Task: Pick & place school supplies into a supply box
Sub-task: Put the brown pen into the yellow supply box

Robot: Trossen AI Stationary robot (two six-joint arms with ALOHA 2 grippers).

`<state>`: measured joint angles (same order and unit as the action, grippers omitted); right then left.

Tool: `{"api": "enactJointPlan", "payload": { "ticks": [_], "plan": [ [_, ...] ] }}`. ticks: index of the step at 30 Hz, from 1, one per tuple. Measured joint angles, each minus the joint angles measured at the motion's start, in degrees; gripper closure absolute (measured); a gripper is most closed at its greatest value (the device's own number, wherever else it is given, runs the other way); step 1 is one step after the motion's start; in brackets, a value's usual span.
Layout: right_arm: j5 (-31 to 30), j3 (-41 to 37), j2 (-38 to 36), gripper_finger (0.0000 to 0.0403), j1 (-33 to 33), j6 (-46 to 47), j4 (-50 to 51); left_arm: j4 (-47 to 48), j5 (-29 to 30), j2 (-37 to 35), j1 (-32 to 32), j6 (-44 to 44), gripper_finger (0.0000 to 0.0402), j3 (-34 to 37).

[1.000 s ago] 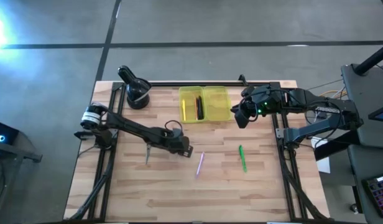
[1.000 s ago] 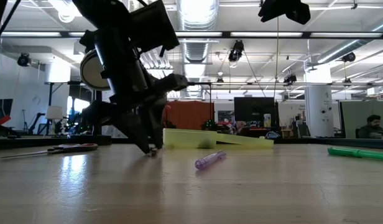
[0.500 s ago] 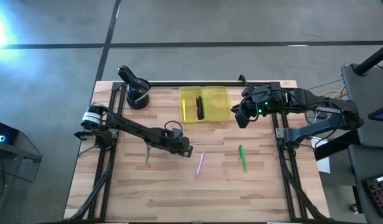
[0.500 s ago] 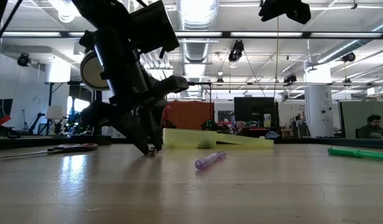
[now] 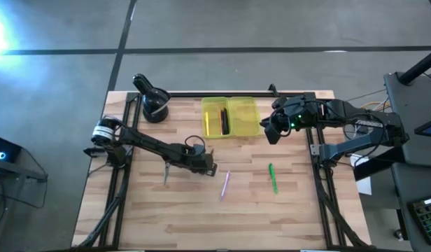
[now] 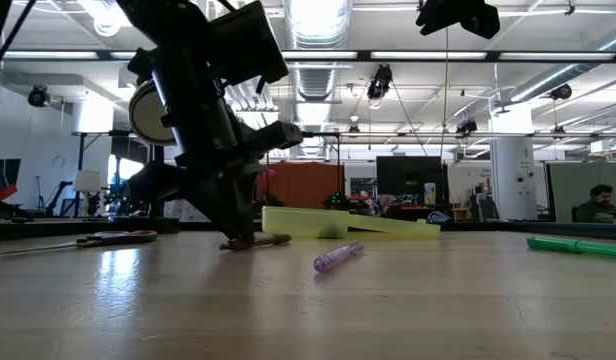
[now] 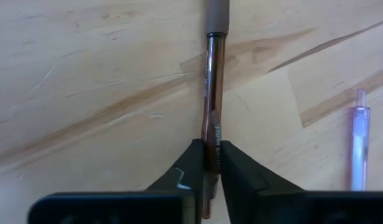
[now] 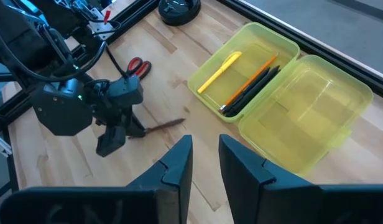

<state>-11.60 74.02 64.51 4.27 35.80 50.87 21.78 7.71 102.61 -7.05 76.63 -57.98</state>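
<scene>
Brown pen (image 7: 211,93) pinched between left tool (image 7: 207,163) fingers, on table (image 7: 86,93)

Brown pen (image 7: 209,112) flat on wood

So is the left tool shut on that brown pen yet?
Yes. The left tool is shut on the brown pen, its fingers pinching the barrel, which lies on the table.
</scene>
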Motion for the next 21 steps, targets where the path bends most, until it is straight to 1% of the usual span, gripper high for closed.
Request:
{"api": "enactJointPlan", "payload": {
  "ticks": [2, 9, 21],
  "plan": [
    [0.0, 0.0, 0.0, 0.033, 0.0, 0.0, 0.0, -0.1, -0.1, 0.0, 0.0, 0.0, 0.0392, 0.0],
    [0.0, 0.0, 0.0, 0.0339, 0.0, 0.0, 0.0, 0.8, 0.0, 0.1, 0.0, -0.6, 0.0395, 0.0],
    [0.0, 0.0, 0.0, 0.0332, 0.0, 0.0, 0.1, 4.4, 3.7, -3.5, 0.0, -0.9, 0.0396, 0.3]
  ]
}}
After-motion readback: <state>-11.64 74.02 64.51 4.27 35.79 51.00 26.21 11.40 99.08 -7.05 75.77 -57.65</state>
